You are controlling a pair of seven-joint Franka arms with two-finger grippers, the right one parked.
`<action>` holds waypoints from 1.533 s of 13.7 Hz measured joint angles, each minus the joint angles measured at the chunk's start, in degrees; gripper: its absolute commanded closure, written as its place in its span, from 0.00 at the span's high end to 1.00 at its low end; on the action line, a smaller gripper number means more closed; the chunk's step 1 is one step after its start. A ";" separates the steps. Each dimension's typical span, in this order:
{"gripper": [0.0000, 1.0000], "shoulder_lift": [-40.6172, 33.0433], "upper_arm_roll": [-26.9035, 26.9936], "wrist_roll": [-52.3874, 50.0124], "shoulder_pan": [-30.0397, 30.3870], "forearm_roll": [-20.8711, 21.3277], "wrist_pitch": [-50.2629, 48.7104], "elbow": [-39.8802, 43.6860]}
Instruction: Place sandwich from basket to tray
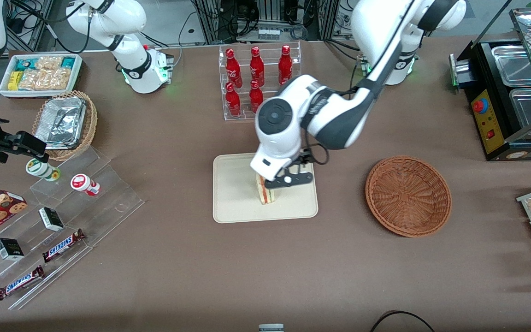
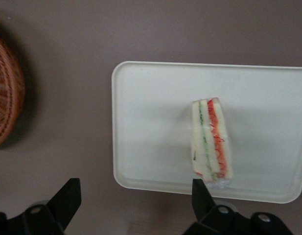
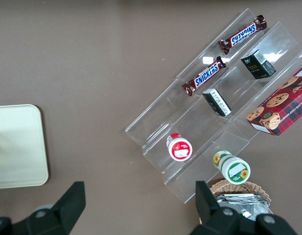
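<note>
Sandwich placement looks done. Tray [image 1: 238, 207] holds it; basket [image 1: 407, 196] sits well apart toward the working arm's end, with nothing showing in it. Sandwich [image 2: 212, 139] rests on the tray on its long edge, filling edge showing. Gripper [image 2: 136, 196] is above it, fingers spread wide, gripping nothing. My call: free to move away sideways, already high enough that a finger doesn't tip it.

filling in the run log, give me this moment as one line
sandwich: on tray, standing on edge | basket: empty | end effector: open, above tray, not touching sandwich | stage: placed, released
</note>
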 measured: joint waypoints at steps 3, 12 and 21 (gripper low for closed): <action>1.00 -3.87 0.12 12.10 6.88 -1.37 -2.52 -2.59; 1.00 -22.56 0.23 43.93 26.23 -3.75 -2.97 -21.27; 1.00 -34.96 0.29 51.50 33.86 -4.04 -11.70 -25.78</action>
